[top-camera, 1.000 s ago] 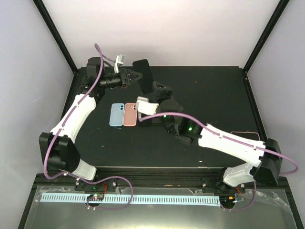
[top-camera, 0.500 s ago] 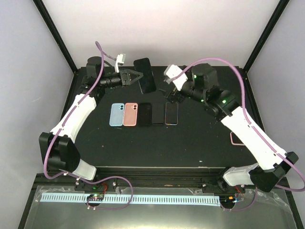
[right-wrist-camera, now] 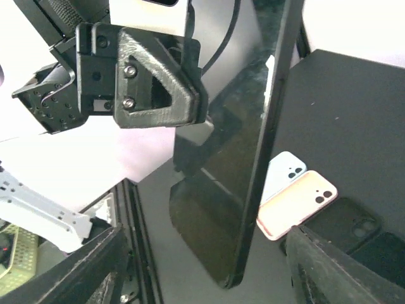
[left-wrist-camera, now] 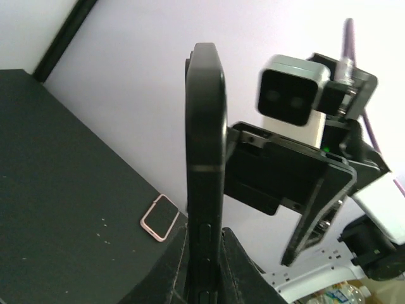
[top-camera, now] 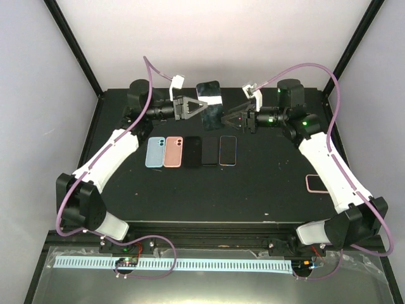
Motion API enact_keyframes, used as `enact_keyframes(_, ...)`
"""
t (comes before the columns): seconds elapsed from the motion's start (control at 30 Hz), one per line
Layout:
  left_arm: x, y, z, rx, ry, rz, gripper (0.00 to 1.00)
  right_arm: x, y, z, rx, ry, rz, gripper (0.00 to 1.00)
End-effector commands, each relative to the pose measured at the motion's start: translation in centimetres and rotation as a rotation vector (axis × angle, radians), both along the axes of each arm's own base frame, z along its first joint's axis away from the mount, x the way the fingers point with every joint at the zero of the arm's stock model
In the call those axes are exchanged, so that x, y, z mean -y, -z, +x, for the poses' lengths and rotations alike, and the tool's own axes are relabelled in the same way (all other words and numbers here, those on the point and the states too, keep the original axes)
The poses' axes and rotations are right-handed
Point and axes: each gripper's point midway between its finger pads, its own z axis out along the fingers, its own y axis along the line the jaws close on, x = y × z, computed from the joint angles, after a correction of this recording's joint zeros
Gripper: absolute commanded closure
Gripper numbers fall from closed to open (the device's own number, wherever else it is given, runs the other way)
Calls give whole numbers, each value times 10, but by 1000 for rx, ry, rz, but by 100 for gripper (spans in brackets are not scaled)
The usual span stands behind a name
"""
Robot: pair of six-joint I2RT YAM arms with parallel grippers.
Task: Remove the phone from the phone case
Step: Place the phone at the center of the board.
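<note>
Left gripper (top-camera: pixel 201 107) clamped tight on one end of the black-cased phone (top-camera: pixel 209 100), which is held on edge in the air, beyond the pink rounded phone case (top-camera: pixel 173 152) and to its right. Right gripper (top-camera: pixel 228 118) faces it from further right, fingers (right-wrist-camera: pixel 95 259) spread wide either side of the phone's free end, not touching. The pink case lies flat on the black tabletop (top-camera: pixel 272 183). Light-blue case (top-camera: pixel 154 152) just to its left, three dark slabs (top-camera: pixel 209 151) to its right. Rose-rimmed phone (top-camera: pixel 315 183) far right, alone.
</note>
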Motion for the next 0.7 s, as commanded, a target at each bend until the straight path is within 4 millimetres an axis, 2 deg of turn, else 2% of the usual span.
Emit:
enact_keyframes(0.0,9,-41,-34,163,74,-62,98,-3,-28,-17,-89,-110,163,33)
enact_keyframes(0.1,13,-39,-39,162,83,-62,98,-4,-24,-18,-118,-116,183,40)
enact_keyframes(0.3,17,-34,-46,168,92,-56,99,-5,-22,-19,-138,-115,201,63)
enact_keyframes(0.67,21,-28,-46,160,87,-37,98,-3,-25,-19,-117,-103,207,92)
